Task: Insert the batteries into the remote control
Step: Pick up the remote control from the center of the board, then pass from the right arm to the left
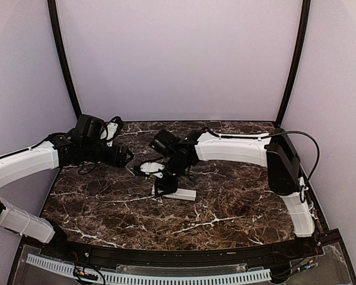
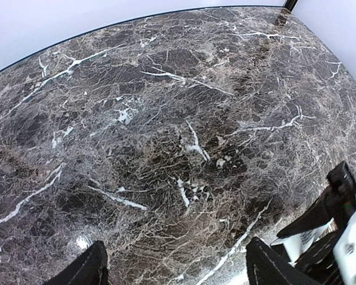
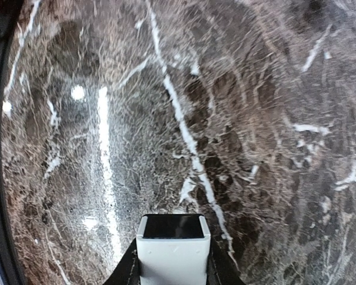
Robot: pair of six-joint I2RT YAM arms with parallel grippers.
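Remote control, slim white rectangular bar (image 3: 173, 255), pinched in right jaws above dark marble tabletop (image 1: 237, 202); left jaws spread, empty; no batteries visible, loading seemingly unstarted.

Remote control (image 1: 184, 194) above table (image 1: 237, 202) centre, right pincer (image 1: 162, 189) around its left end, left pincer (image 1: 128, 157) behind-left, apart.
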